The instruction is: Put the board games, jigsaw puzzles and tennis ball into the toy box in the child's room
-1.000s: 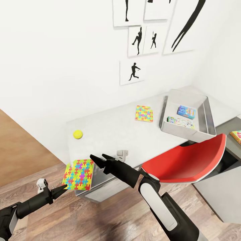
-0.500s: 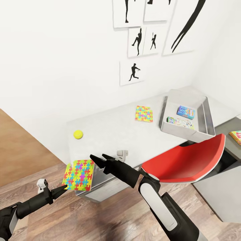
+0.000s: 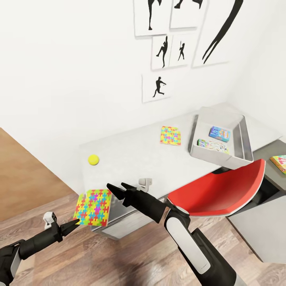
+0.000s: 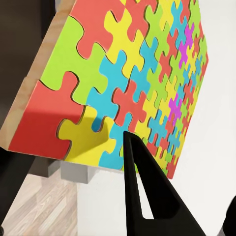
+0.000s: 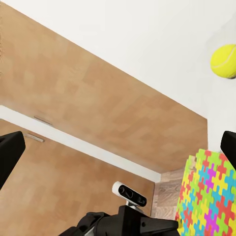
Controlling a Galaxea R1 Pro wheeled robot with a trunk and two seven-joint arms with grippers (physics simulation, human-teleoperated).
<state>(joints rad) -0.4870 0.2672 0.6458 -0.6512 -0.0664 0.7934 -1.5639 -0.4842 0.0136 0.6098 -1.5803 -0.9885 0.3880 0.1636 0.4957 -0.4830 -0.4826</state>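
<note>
So the near jigsaw puzzle (image 3: 93, 207) is up in the air in front of the tabletop (image 3: 131, 159) corner at about 7 o'clock in the head view, where the left end effector (image 3: 74, 225) holds it by its edge. Its fingers look closed on that edge. The right end effector (image 3: 117, 188) hovers spread apart beside it. The toy box (image 3: 242, 139) sits well away at 2 o'clock, the tennis ball (image 3: 93, 159) at 9.

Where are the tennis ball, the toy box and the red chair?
Tennis ball (image 3: 93, 159): head view, centre of the ball.
Toy box (image 3: 214, 159): head view, its near outer wall.
Red chair (image 3: 222, 192): head view, middle of the seat shell.
</note>
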